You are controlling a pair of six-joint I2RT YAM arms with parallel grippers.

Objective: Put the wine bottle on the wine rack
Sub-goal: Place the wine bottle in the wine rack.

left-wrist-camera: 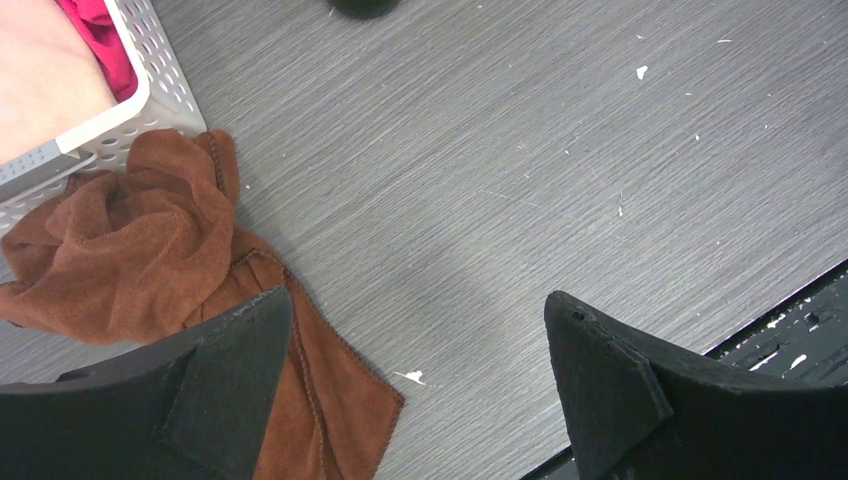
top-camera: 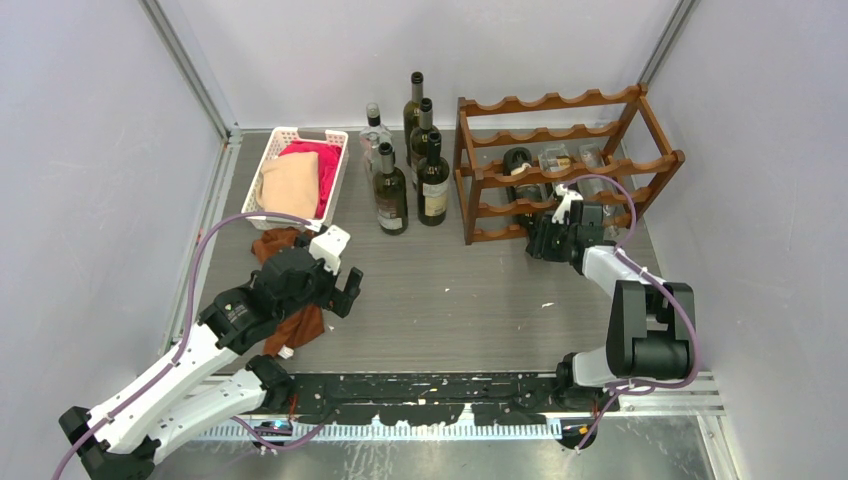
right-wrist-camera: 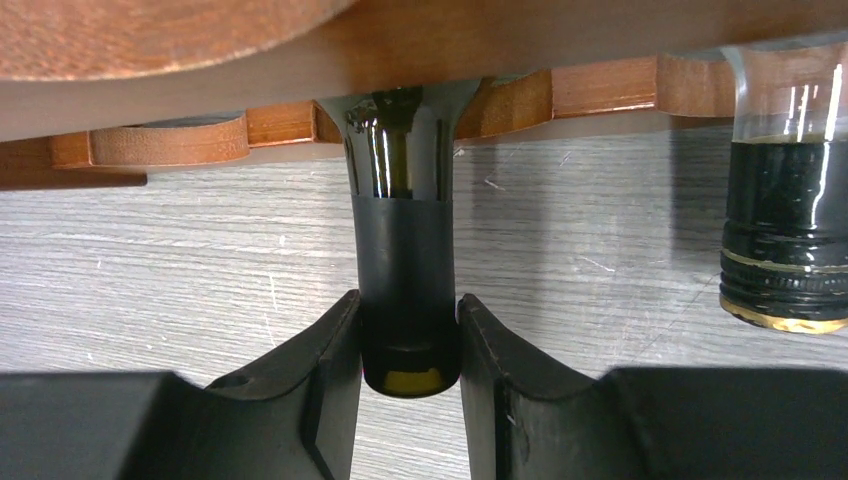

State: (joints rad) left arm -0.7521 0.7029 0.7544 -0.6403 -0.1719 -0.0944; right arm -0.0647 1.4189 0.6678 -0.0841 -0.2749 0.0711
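Seating step: my right jaws pinch the neck of the wine bottle [right-wrist-camera: 405, 250], its body lying in a lower tier of the wine rack [top-camera: 548, 102] at one o'clock; left jaws spread, idle at eight; next, I judge, release and back straight out.

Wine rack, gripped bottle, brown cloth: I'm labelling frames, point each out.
wine rack [top-camera: 590, 99], top external view, top rail.
wine bottle [right-wrist-camera: 405, 260], right wrist view, black-sleeved neck.
brown cloth [left-wrist-camera: 130, 240], left wrist view, bunched middle.
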